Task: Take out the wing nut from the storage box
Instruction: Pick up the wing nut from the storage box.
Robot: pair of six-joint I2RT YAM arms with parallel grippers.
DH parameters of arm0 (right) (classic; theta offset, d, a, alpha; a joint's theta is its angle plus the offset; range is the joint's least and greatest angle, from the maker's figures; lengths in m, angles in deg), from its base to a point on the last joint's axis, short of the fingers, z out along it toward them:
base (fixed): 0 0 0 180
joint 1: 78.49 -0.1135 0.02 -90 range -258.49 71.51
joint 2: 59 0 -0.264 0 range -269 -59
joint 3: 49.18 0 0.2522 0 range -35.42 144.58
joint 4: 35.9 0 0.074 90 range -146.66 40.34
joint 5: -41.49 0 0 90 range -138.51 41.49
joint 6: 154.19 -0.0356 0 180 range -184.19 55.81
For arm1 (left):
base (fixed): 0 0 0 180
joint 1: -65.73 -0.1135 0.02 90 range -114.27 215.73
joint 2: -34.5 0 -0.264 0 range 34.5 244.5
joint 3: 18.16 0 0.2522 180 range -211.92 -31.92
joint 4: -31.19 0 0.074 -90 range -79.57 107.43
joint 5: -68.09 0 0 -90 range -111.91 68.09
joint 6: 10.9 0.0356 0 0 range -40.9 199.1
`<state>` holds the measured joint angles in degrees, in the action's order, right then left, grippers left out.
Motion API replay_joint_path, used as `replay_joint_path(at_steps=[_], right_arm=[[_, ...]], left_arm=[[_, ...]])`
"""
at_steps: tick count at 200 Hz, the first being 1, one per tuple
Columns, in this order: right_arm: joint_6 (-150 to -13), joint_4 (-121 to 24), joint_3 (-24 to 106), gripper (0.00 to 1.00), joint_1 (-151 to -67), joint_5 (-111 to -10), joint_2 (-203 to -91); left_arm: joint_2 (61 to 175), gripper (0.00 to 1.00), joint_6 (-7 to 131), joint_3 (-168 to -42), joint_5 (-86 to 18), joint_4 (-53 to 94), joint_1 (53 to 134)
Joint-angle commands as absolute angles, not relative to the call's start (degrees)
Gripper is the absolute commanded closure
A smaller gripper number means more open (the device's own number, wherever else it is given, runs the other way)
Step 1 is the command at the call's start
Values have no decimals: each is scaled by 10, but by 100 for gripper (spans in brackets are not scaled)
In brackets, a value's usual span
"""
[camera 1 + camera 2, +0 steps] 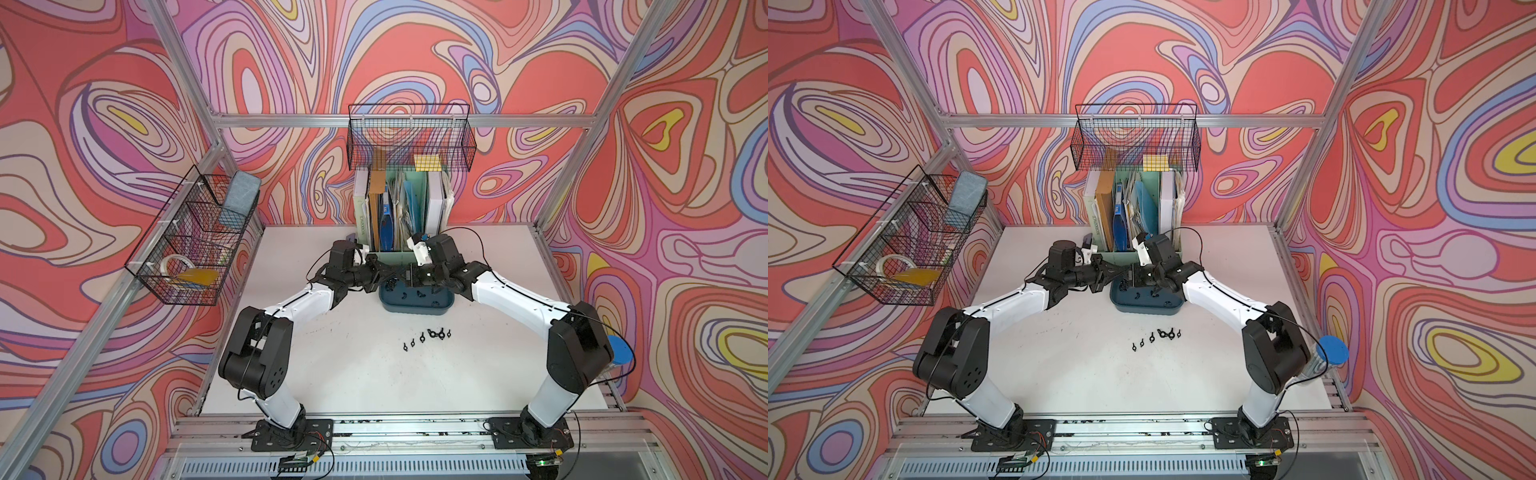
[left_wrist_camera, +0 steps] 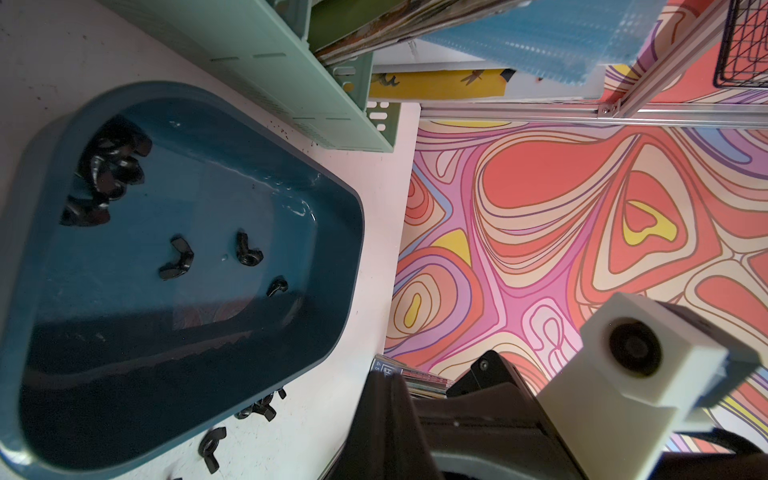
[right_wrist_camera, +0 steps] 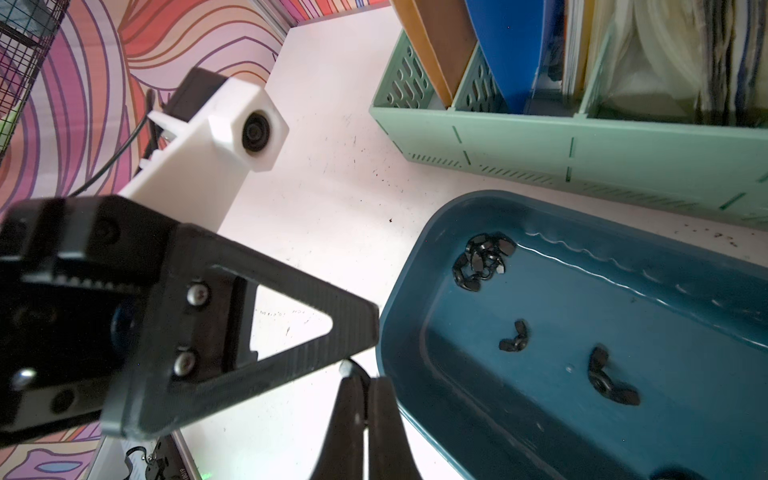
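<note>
Scene: two robot arms reach inward over a white table (image 1: pixel 353 374), and their tips nearly meet by the end of the storage box (image 1: pixel 415 309) nearest the left arm.
Left arm: the left end effector (image 3: pixel 372 328) is clenched. In the right wrist view its tip hangs just beside the box's rim. Whether anything is pinched there cannot be told.
Right arm: the right end effector (image 3: pixel 360 382) has its fingers pressed together with only a slit between them, and a small black piece shows at its fingertips.
Box: the dark teal tub stands flat on the table, just in front of a mint-green file holder (image 3: pixel 623 153) packed with folders.
Inside the box: a cluster of wing nuts (image 3: pixel 482 259) sits in the back corner nearest the arms' tips. Three loose wing nuts (image 2: pixel 176 257) lie scattered on the box's floor, apart from one another.
On the table: a row of wing nuts (image 1: pixel 432 333), six of them and all black, lies in a ragged line in front of the box and clear of it.
</note>
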<state>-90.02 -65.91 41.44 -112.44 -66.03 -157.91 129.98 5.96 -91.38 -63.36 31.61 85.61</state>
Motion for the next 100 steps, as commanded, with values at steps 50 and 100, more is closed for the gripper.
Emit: replay_joint_path(at_steps=[50, 100], right_arm=[[-905, -654, 431, 100, -1129, -649, -1588], [-907, -655, 429, 100, -1129, -633, -1590]], left_arm=[[1295, 84, 66, -895, -647, 324, 855], [1293, 83, 63, -892, -650, 325, 855]])
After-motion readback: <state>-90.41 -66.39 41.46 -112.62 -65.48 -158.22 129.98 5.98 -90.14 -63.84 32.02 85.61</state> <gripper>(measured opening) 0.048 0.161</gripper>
